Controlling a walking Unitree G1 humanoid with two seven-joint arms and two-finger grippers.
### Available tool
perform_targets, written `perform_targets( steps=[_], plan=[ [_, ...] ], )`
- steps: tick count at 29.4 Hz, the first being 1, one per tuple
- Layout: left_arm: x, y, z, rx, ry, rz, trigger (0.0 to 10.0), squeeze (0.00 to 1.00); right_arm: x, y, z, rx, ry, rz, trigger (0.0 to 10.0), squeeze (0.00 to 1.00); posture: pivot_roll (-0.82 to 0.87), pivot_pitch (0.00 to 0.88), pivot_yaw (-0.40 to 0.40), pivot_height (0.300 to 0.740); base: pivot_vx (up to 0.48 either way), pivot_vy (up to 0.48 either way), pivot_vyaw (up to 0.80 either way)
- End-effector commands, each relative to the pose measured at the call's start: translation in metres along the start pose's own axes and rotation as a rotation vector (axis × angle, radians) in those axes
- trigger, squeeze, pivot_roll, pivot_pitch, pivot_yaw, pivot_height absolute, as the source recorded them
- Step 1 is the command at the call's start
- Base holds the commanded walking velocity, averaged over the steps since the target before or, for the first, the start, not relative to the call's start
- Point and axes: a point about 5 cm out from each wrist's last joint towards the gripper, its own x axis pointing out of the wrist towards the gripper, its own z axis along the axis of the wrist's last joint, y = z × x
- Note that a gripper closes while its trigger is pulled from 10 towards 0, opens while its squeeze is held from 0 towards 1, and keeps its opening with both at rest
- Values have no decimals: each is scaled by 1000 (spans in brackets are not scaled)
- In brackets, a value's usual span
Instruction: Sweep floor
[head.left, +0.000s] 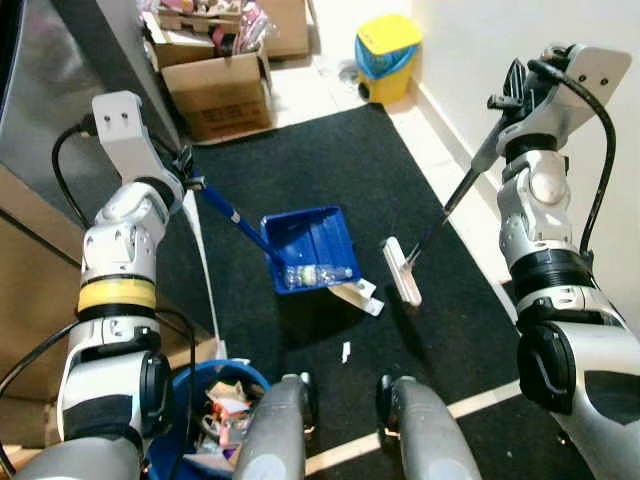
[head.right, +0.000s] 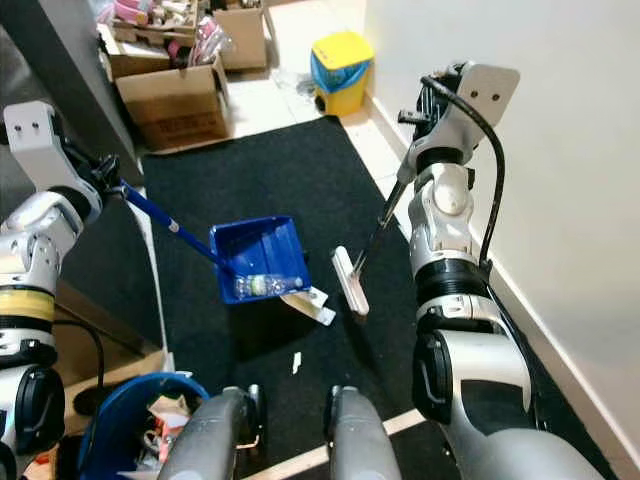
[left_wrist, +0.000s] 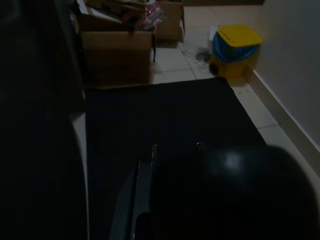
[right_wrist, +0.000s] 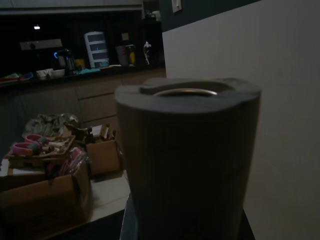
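Two claws are working: left claw gripping the dustpan, already holding a bottle; right claw gripping the broom, paper scraps remaining.

Dim view along the left gripper. A large rounded black blur sits close against the lens, with a thin grey gripper finger just beside it, running ahead over the black floor mat. Beyond the mat lies pale tiled floor. Far ahead stand brown cardboard boxes full of clutter and a blue-lined yellow plastic bin beside the white wall.
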Motion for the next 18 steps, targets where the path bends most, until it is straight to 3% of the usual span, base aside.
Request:
perform_targets(
  steps=[1, 18],
  plan=[
    [0, 0, 6, 3, -49, 4, 10000, 0, 2, 3, 5, 1, -21, 14, 10000, 0, 5, 53, 33, 740, 345, 0, 0],
    [0, 2, 4, -1, -52, 13, 10000, 0, 2, 4, 4, 2, -17, 19, 10000, 0, 7, 55, 30, 740, 480, 0, 0]
  ],
)
